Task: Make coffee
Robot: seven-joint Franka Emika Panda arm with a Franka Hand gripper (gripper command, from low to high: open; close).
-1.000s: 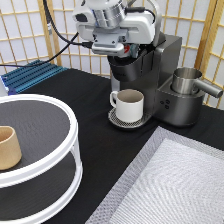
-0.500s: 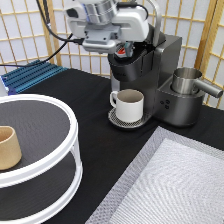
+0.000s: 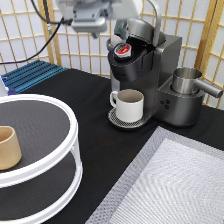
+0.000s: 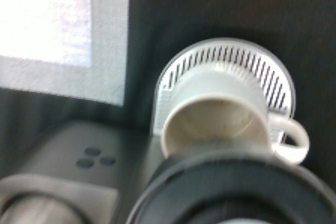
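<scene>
The coffee pod (image 3: 122,50), small with a red-orange foil lid, sits in the open chamber of the dark coffee machine (image 3: 160,75). The machine's lid (image 3: 145,31) is raised. A white mug with a handle (image 3: 129,105) stands on the round drip tray (image 3: 116,120) under the spout. My gripper (image 3: 95,30) hangs at the exterior view's top, above and to the left of the pod, apart from it. The wrist view looks down on the mug (image 4: 214,125), the slotted drip tray (image 4: 240,62) and the machine's dark round head (image 4: 225,192).
A white two-tier round stand (image 3: 50,150) at the exterior view's left bears a tan handleless cup (image 3: 7,147). A metal pitcher (image 3: 187,82) sits on the machine's right side. A grey mat (image 3: 175,185) lies at the bottom right. A blue rack (image 3: 35,75) stands at the back left.
The gripper has risen and moved to the exterior view's left, away from the machine's head. The pod now shows uncovered in the open chamber.
</scene>
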